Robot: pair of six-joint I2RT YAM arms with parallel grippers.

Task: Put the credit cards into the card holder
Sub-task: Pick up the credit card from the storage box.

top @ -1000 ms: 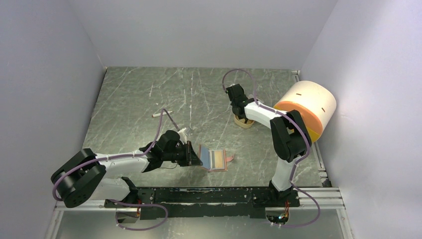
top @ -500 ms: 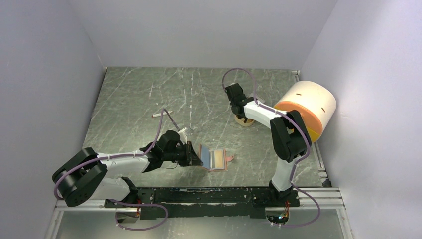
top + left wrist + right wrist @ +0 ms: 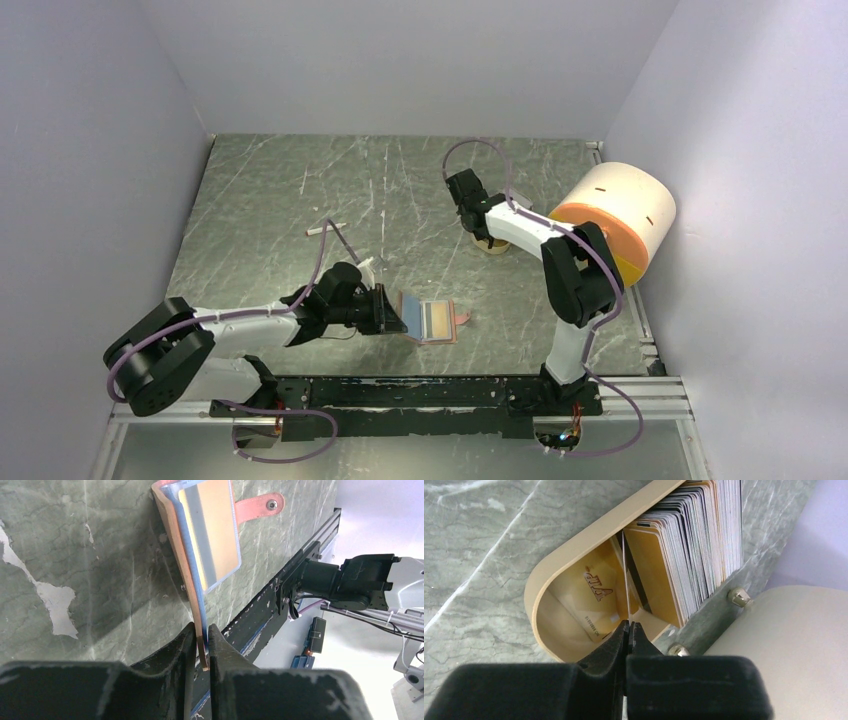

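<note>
The reddish-brown card holder (image 3: 432,322) lies open near the front of the table, with a light blue card (image 3: 414,315) and an orange-yellow card (image 3: 438,320) in it. My left gripper (image 3: 390,312) is shut on its raised left flap. In the left wrist view the jaws (image 3: 202,645) pinch the leather flap edge (image 3: 172,540); the orange-yellow card (image 3: 210,535) sits under a clear pocket, and the snap strap (image 3: 260,505) lies flat. My right gripper (image 3: 628,630) is shut on a thin card (image 3: 625,580), seen edge-on over the tan tray (image 3: 574,555) that holds several upright cards (image 3: 704,540).
The big cream-and-orange cylinder (image 3: 620,215) stands at the right wall, close to the tray (image 3: 492,246). A small white stick (image 3: 322,228) lies on the table left of centre. A loose orange card (image 3: 594,600) lies flat in the tray's bottom. The black rail (image 3: 400,392) runs along the front edge.
My right wrist has shifted slightly over the tray. The left arm and the card holder have not moved.
</note>
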